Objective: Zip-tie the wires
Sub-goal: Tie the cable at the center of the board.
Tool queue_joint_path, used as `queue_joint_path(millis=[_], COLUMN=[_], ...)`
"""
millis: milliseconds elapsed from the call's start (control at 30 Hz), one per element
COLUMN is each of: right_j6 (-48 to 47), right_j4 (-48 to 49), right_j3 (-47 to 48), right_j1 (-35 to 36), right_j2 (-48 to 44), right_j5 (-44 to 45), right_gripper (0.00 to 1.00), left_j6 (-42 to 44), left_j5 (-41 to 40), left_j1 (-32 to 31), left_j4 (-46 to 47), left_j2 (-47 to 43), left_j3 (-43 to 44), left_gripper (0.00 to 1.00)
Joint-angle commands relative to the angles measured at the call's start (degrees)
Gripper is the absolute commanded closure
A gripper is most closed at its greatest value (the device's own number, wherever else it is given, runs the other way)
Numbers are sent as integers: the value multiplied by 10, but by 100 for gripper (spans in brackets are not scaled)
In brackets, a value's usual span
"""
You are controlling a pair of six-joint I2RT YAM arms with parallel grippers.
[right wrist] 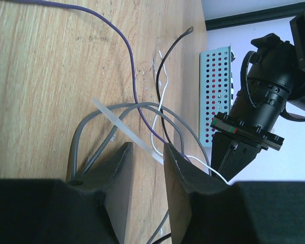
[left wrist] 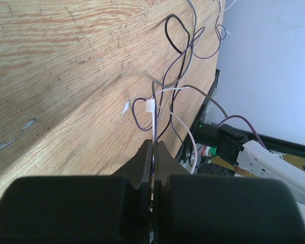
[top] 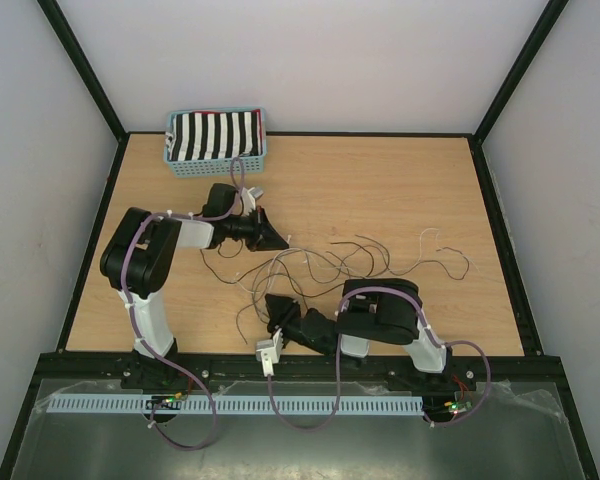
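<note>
The left gripper point(left wrist: 153, 144) is pinched shut on thin strands of the wires point(top: 310, 262), whose tangle trails toward 3 o'clock across the table point(top: 380, 180) in the top view. The right gripper point(right wrist: 146, 147), nearer the zip tie point(right wrist: 123, 126), stands narrowly open around its strap, which slants toward 10 o'clock and looks ungripped.

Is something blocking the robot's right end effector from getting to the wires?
No, nothing visible is in the way. The right end effector is open and sits right at the wires. The only other thing there is the pale zip tie, which lies across the wires and runs between the jaws.
</note>
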Motion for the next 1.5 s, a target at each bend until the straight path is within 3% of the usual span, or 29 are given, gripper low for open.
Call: queue_joint_path(millis=[0, 767, 1467], right_j6=[22, -8, -12], right_j4=[-23, -55, -17], right_j3=[-10, 0, -5], right_j1=[12, 17, 29], right_j2=[16, 13, 7], right_j5=[-11, 5, 23], right_gripper=[59, 60, 63], left_j6=[0, -17, -30], left_j5=[3, -18, -36], left_j1=[-6, -27, -27], left_j4=[-1, -1, 1], left_j2=[1, -4, 2], left_j3=[12, 20, 19], left_gripper=[100, 100, 100])
